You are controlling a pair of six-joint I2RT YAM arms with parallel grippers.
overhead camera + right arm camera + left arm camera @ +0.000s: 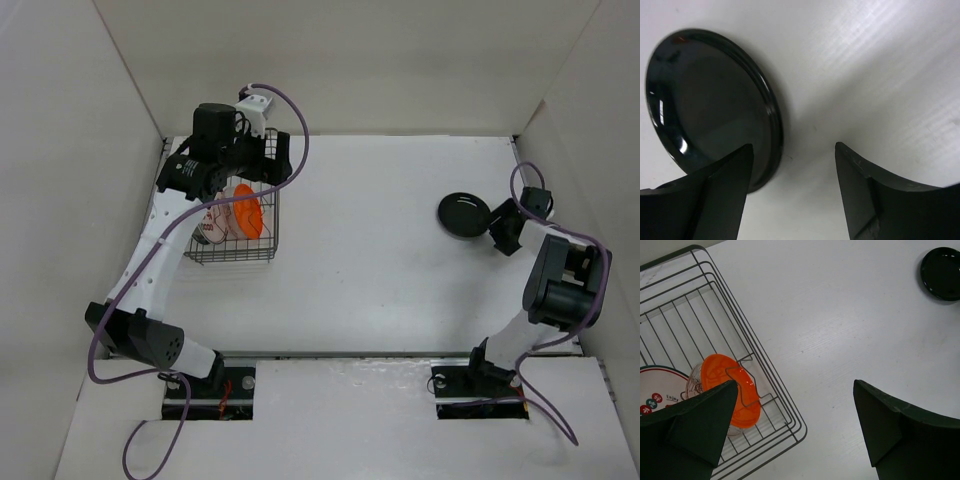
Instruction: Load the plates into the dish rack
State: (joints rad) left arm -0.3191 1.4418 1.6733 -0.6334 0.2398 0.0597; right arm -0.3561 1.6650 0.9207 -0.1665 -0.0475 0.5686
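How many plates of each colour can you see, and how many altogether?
Orange plate: 1, in the dish rack
Clear glass plate: 1, just behind the orange one
White patterned plate: 1, in the rack
Black plate: 1, on the table
Total: 4 plates

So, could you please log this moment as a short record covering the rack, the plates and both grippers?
dish rack: far left of the table
orange plate: on edge in the rack
white printed plate: in the rack, beside the orange one
black plate: flat on the table at far right, not yet loaded
left gripper: open, empty, over the rack's right edge
right gripper: open at the black plate's rim, not gripping it
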